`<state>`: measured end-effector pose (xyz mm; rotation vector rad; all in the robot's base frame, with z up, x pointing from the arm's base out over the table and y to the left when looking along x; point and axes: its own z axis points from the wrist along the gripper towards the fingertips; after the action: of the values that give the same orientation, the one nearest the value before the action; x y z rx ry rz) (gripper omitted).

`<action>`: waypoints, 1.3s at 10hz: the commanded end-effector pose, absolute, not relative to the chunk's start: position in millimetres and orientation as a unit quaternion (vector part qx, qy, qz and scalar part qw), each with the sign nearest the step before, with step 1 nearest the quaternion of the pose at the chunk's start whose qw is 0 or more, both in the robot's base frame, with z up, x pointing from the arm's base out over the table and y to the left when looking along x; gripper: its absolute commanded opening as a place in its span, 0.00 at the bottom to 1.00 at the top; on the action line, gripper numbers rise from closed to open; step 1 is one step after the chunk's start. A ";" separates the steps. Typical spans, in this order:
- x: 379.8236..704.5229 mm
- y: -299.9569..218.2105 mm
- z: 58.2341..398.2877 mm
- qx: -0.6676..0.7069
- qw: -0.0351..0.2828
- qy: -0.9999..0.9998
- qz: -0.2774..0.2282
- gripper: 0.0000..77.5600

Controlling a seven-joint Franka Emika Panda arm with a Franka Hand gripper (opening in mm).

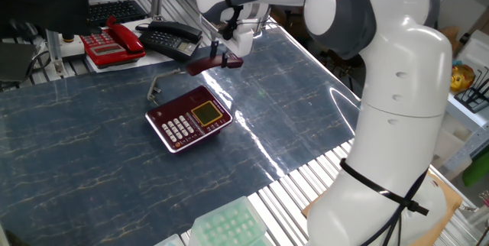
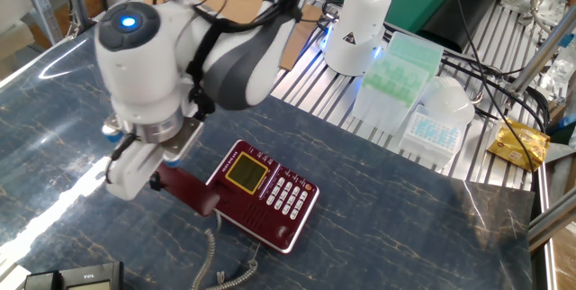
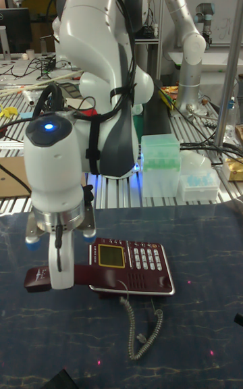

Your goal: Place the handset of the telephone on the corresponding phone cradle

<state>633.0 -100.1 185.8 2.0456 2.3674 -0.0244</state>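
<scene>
My gripper is shut on the middle of the slim maroon handset, which hangs tilted in the air behind the telephone. The flat dark red telephone lies on the table with white keys and a yellow screen. In the other fixed view the handset reaches the screen-side edge of the telephone, where the phone cradle runs. The grey coiled cord trails from the phone over the table. In the tall fixed view the gripper covers the handset's middle.
A bright red phone and a black phone stand at the back left. Green tip boxes and a white container sit on the slatted edge beside the arm's base. A brown board lies at the far side.
</scene>
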 end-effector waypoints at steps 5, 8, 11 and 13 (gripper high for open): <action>622.6 -81.2 182.7 0.629 0.014 0.777 -0.007 0.02; 622.7 -81.2 182.7 0.609 0.016 0.793 -0.021 0.02; 622.7 -81.2 182.7 0.585 0.017 0.810 -0.015 0.02; 622.7 -81.2 182.7 0.589 0.029 0.807 -0.025 0.02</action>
<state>621.7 -80.9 180.5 1.8048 2.5239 -0.0549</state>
